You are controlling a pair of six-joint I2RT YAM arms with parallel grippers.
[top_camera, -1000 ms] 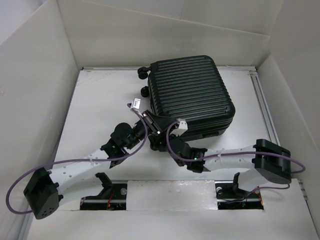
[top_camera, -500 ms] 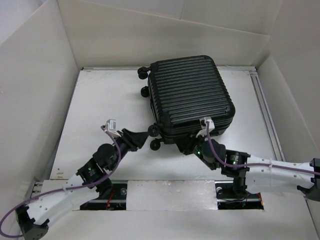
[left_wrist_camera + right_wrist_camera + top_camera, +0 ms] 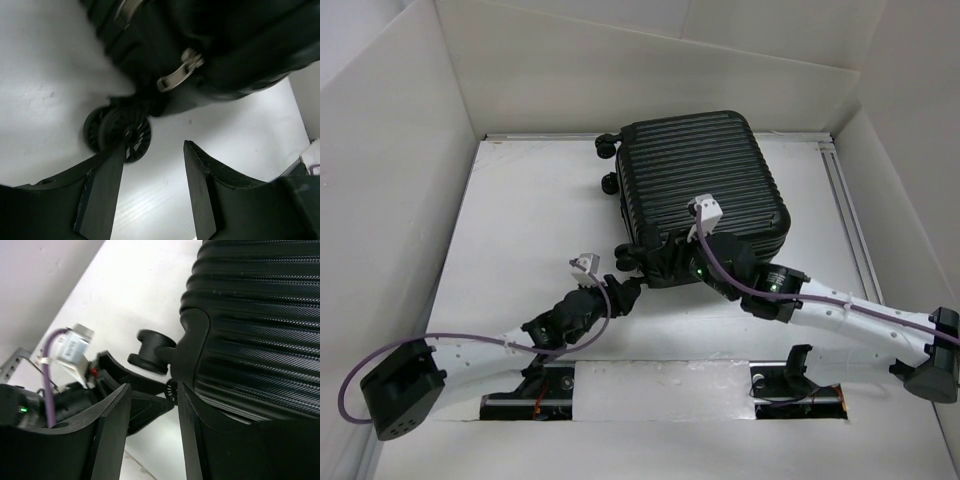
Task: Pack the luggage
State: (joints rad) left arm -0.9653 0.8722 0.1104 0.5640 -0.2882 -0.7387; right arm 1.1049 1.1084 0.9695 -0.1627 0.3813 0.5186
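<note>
Left claw (image 3: 152,160) gapes just beside a wheel (image 3: 118,133) of the luggage (image 3: 700,190).

White table (image 3: 520,230): flat, matte, faint specks near back-left edge. White panels box it on three sides: back wall (image 3: 650,70), left wall (image 3: 380,180), right wall (image 3: 910,180). Seam visible in back wall. Metal rail (image 3: 849,220) runs front to back along table's right edge, just beside right wall. White cover plate (image 3: 665,385) sits at near edge, between left cut-out (image 3: 505,406) and right cut-out (image 3: 825,408), both dark. Left wrist view: table surface bright, faint scuffs. Right wrist view: table meets wall at upper left.
</note>
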